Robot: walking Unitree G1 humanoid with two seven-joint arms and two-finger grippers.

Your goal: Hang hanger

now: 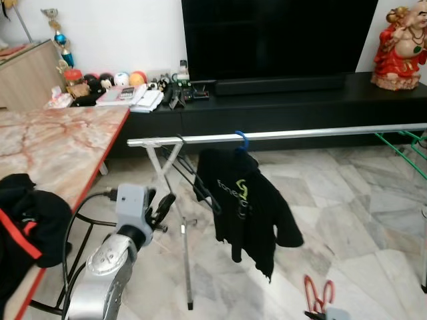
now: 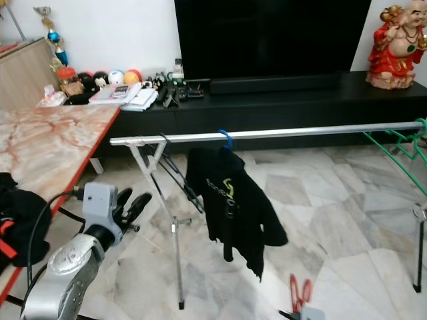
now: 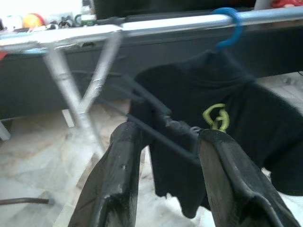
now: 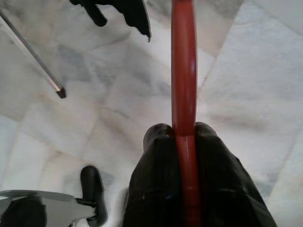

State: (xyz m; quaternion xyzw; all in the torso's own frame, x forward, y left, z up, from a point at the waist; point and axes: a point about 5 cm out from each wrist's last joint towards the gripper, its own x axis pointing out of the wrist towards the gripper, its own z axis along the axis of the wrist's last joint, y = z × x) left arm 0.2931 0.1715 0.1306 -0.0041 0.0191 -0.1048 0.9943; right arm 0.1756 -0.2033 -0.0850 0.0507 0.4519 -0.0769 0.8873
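A silver drying rail (image 1: pixel 300 133) crosses the room at mid height. A black shirt (image 1: pixel 243 200) hangs from it on a blue hanger (image 1: pixel 241 141). My left gripper (image 1: pixel 162 208) is raised to the left of the shirt and below the rail, open and holding nothing. In the left wrist view its fingers (image 3: pixel 118 184) point at the shirt (image 3: pixel 227 123) and the blue hook (image 3: pixel 229 28). My right gripper (image 4: pixel 183 130) is low at the bottom right, shut on a red hanger (image 4: pixel 183 61), whose red loops (image 1: pixel 319 292) rise above the floor.
A marble-topped table (image 1: pixel 60 147) with a red edge stands at the left, black clothing (image 1: pixel 27 220) heaped on it. The rack's legs (image 1: pixel 185 260) stand just ahead of the left arm. Green hangers (image 1: pixel 403 150) hang at the rail's right end. A black TV console (image 1: pixel 300 107) lies behind.
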